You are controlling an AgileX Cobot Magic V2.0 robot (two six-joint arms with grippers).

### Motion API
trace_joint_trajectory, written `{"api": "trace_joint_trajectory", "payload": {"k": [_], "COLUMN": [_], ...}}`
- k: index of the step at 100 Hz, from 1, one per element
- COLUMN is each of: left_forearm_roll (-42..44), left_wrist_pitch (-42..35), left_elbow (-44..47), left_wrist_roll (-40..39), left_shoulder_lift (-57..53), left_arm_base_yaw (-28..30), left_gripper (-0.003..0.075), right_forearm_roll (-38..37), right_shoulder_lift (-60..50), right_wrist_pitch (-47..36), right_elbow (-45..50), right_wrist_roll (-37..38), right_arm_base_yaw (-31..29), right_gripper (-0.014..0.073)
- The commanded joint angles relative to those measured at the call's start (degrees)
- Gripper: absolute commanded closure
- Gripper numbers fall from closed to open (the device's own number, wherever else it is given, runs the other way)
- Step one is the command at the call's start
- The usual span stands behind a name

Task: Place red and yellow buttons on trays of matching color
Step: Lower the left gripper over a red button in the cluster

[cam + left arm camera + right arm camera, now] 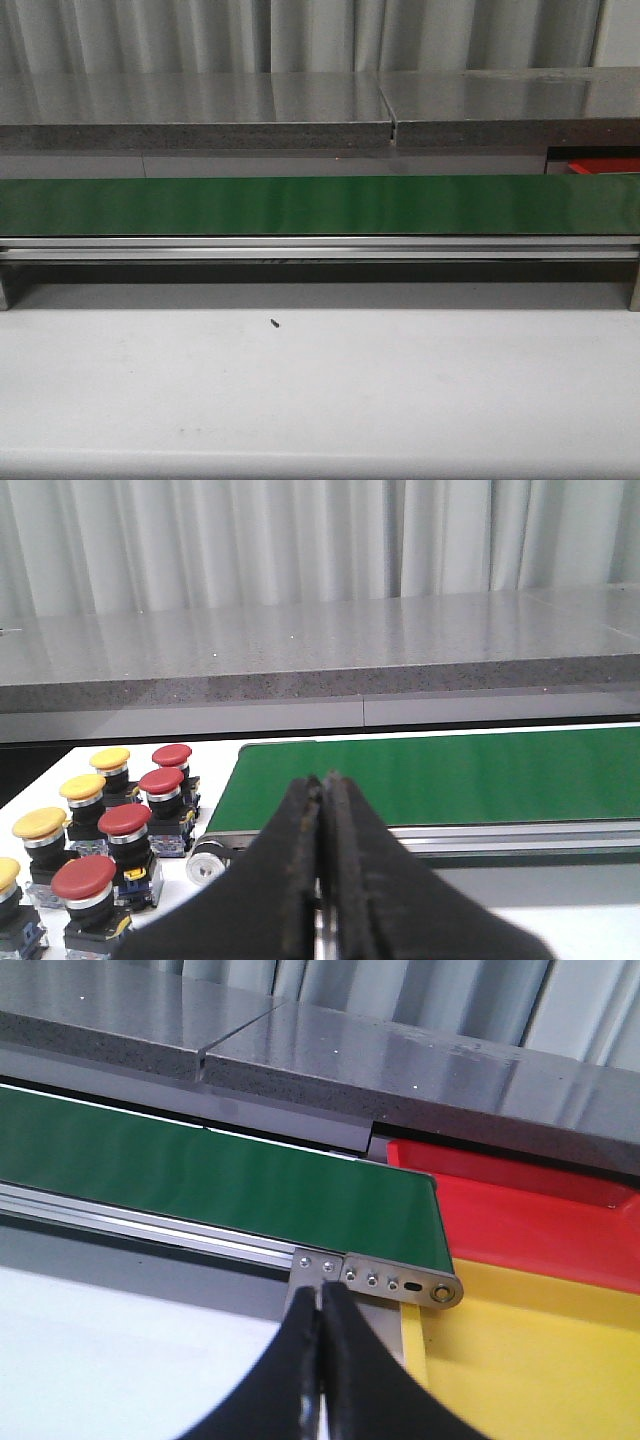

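At the far left, beside the end of the belt, a cluster of mushroom-head push buttons stands upright on the white table. Each is a domed cap on a silver collar above a black block body. The yellow-capped buttons form the outer line, and the red-capped buttons stand just beside them, nearer the belt. The black left gripper hovers near them with its fingers pressed together, holding nothing. The long green conveyor belt on its aluminium rail runs across the scene, bare. The black right gripper is likewise closed and empty, near the belt's right end. There lie the shiny red plastic tray, farther back, and the yellow plastic tray, nearer.
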Motion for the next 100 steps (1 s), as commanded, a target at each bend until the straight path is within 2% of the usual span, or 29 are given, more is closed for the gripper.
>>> {"api": "trace_joint_trajectory", "payload": {"k": [1,30,50,61,74,100], "left_forearm_roll": [-0.01,-0.01,-0.01,-2.14,-8.67,-9.10], "left_wrist_pitch": [-4.14,-4.14,-8.81,-8.90,-5.13,9.32], "left_elbow": [0.40,0.40,0.40,-0.80,-3.84,-15.92], "left_wrist_roll": [-0.50,-0.50,-0.50,-0.50,-0.50,-0.50], "left_shoulder_lift": [-1.96,-1.96,-1.96,-1.86,-0.28,11.59], "left_arm_base_yaw": [0.02,0.02,0.02,0.02,0.02,0.02], "left_gripper": [0.0739,0.0739,0.0739,0.0739,0.0739,0.0739], "right_forearm_roll": [-0.54,-0.54,-0.54,-0.54,-0.54,-0.54], "right_shoulder_lift": [-0.36,-0.36,-0.36,-0.36,-0.36,-0.36], "right_wrist_pitch": [-4.95,-4.95,-4.95,-4.95,-4.95,-4.95], "right_elbow": [-0.01,-0.01,-0.01,-0.01,-0.01,-0.01], "right_wrist_roll": [-0.13,-0.13,-0.13,-0.13,-0.13,-0.13], "right_arm_base_yaw": [-0.27,-0.27,-0.27,-0.27,-0.27,-0.27], "right_gripper": [0.0655,0.0655,0.0655,0.0655,0.0655,0.0655]}}
